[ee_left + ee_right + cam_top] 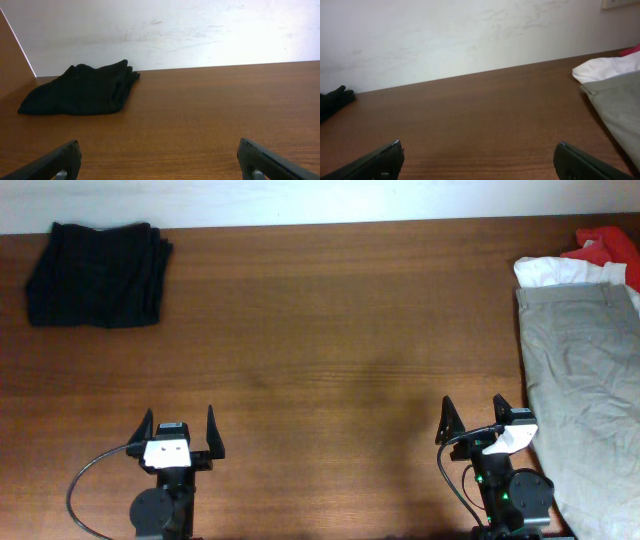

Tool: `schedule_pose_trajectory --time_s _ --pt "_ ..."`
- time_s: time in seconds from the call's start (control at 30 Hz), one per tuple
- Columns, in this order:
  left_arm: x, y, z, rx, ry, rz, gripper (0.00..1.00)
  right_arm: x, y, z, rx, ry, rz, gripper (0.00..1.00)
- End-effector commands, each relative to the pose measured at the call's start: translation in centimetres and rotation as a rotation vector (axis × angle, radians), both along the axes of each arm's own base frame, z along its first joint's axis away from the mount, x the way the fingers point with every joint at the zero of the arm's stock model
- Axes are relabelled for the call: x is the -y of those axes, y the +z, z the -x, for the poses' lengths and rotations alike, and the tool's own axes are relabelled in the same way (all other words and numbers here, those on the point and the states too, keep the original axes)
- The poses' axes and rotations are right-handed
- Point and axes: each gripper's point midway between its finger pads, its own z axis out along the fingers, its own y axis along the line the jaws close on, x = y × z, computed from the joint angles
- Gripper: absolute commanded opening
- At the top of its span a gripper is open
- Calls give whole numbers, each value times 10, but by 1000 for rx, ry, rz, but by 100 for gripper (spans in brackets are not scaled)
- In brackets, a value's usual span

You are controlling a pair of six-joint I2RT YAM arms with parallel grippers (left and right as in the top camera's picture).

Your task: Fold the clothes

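Observation:
Khaki-beige shorts lie spread along the table's right edge, waistband toward the back. A white garment and a red garment lie behind them at the back right. A folded black garment sits at the back left. My left gripper is open and empty near the front left. My right gripper is open and empty near the front, just left of the shorts. The left wrist view shows the black garment. The right wrist view shows the shorts and white garment at right.
The brown wooden table stretches between the garments. A white wall runs along the table's back edge. A cable loops beside the left arm's base.

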Motion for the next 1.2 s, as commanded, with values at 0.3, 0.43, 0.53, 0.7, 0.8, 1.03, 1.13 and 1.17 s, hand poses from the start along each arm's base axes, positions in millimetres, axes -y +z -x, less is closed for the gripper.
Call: schedule_pose_trajectory --time_s 0.3,0.43,0.53,0.7,0.8,1.03,1.13,1.17 --pt "3 -2 0 -2 -15 -15 100 0 -2 0 -1 -2 -6 99" --pt "3 -2 0 -2 -15 -15 100 0 -2 0 -1 -2 -7 99" --pt "3 -2 0 -2 -15 -15 99 0 -2 0 -1 -2 -7 99" --pt "3 -2 0 -2 -15 -15 99 -13 3 1 5 66 -109 99" --pt "3 -2 0 -2 -15 -15 99 -65 5 19 -89 368 -402 99" --pt "3 -2 0 -2 -15 -15 100 -55 110 31 282 389 -448 99" --pt "3 -2 0 -2 -15 -15 99 -27 157 26 355 198 -272 98" --pt "3 -2 0 -2 -15 -15 99 -6 180 17 342 55 -196 99"
